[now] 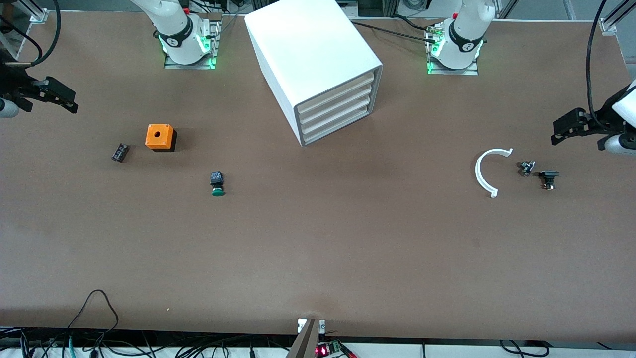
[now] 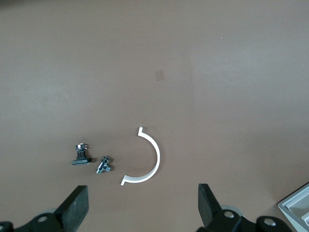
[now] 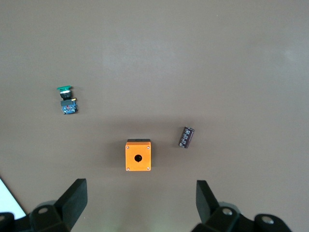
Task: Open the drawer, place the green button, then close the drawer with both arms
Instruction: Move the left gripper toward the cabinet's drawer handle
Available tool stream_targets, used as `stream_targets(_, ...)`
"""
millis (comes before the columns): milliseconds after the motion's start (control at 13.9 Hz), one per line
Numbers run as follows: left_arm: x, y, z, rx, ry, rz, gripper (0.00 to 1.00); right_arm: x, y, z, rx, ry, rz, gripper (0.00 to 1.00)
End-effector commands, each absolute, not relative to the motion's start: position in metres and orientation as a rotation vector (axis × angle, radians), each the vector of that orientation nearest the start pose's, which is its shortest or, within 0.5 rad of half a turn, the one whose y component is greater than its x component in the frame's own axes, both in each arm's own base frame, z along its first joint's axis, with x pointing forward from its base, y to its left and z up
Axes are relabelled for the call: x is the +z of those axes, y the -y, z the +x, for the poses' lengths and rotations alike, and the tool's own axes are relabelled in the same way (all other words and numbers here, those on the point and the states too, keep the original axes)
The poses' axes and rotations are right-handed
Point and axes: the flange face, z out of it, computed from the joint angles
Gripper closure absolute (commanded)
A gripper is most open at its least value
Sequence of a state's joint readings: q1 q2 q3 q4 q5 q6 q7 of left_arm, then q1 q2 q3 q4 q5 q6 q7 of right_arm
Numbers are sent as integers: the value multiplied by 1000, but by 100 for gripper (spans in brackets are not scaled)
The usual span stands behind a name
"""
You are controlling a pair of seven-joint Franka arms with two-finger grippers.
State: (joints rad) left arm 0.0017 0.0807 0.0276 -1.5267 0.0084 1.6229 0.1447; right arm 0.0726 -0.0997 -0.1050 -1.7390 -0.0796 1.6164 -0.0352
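You have the drawer (image 1: 342,123) shut — the lowest of the stacked white fronts in the big white box cabinet (image 1: 308,54), flush with those above it, plain-faced, wide and shallow. The cabinet sits on the desk (image 1: 318,258) between the two arm bases, turned at an angle so its front faces toward the left arm's end and the front camera. The button (image 1: 216,183) lies on its side on the bare desk, nearer the front camera than the cabinet and toward the right arm's end — round dark green cap pointing at the front camera, black-blue blocky body trailing away from it.
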Motion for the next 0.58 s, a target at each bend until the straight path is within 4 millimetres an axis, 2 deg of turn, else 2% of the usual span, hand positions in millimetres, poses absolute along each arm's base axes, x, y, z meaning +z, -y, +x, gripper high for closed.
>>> stream_targets(0,604,-24,582,-12,-202,-3149,0,609,28,526,42,-15,-3191,0)
stream_targets(72,611,-25,586,-35,-193,-3153,0,609,28,526,42,-15,-3191,0)
stream_targets(504,607,-22,589,-21,-205,-3155,0,609,28,526,42,-15,-3191,0)
